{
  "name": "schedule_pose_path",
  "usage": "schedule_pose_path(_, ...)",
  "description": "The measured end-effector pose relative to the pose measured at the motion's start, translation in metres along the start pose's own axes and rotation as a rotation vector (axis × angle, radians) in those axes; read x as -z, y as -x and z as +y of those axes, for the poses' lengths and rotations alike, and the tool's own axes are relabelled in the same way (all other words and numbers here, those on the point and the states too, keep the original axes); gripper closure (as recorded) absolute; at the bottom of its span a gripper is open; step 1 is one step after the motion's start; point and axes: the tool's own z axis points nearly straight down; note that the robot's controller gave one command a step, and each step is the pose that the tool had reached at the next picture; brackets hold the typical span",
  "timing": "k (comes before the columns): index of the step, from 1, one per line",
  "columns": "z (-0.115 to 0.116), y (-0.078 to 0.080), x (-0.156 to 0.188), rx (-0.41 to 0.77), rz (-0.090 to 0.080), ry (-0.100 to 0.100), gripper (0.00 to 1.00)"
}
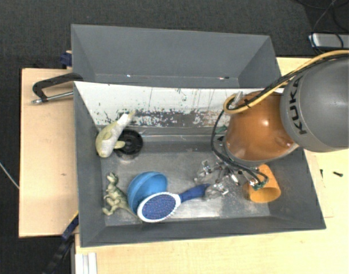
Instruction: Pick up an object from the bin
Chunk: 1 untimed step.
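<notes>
The end effector (217, 179) is low in the bin (87, 170), right of centre, over the handle of the blue brush (160, 206). Whether it is wide or narrow I cannot tell. Probably the approach step; next comes closing squarely on the handle.

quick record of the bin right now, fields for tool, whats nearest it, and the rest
tool: tool low over the floor of the bin, right of centre
nearest: handle end of the blue brush just to its left; contact cannot be told
also near: orange cup on its side, to the right
front left: blue bowl, pale dinosaur figure
back left: cream toy against a black round thing
</notes>
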Motion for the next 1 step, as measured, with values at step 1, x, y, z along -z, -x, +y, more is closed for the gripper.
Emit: schedule_pose_path(1,-0.0006,0.0049,0.123,-0.001,0.006,-0.001,1.0)
